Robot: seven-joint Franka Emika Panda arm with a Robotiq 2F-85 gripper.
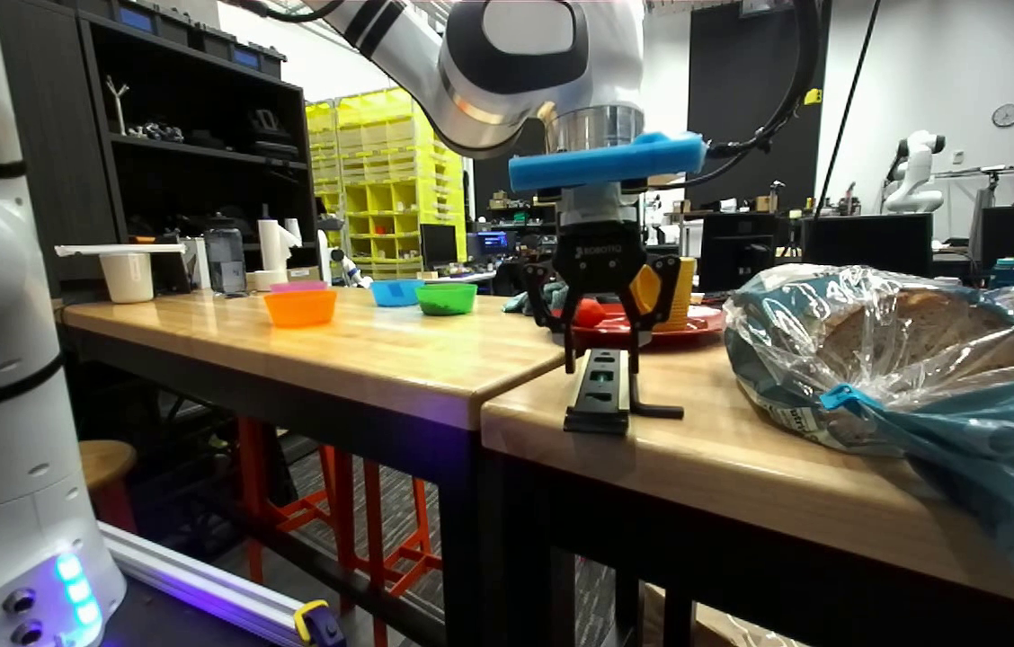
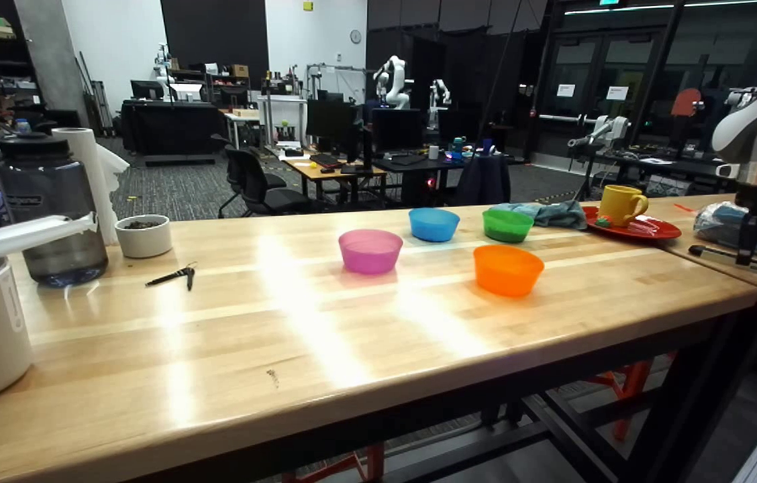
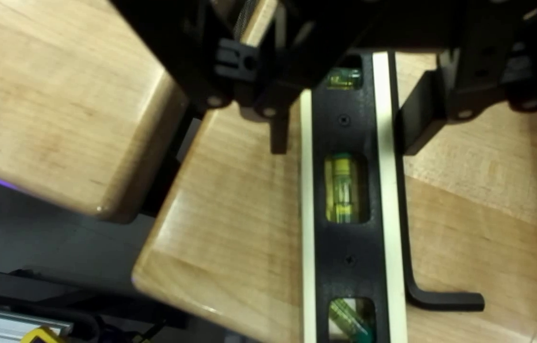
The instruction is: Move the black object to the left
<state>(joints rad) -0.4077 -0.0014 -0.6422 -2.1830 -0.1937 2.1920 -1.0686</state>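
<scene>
A black spirit level [image 3: 330,243] with pale edges and yellow-green vials lies on the wooden table; it also shows in an exterior view [image 1: 597,419]. A black hex key [image 3: 444,301] lies along the level's right edge in the wrist view, its short end bent away; that end also shows in an exterior view [image 1: 658,412]. My gripper [image 3: 343,148] is open and points down, its fingers on either side of the level. The left finger stands apart from the level. The right finger is beside the hex key's long arm; I cannot tell whether it touches. The gripper also shows in both exterior views [image 1: 602,361] [image 2: 747,255].
A bagged bread loaf [image 1: 902,359] lies to the right in an exterior view. A red plate [image 2: 647,230] with a yellow mug [image 2: 619,203] stands behind. Orange [image 1: 300,307], green [image 1: 447,299], blue [image 2: 434,225] and pink [image 2: 370,251] bowls stand on the adjoining table. A gap separates the tables.
</scene>
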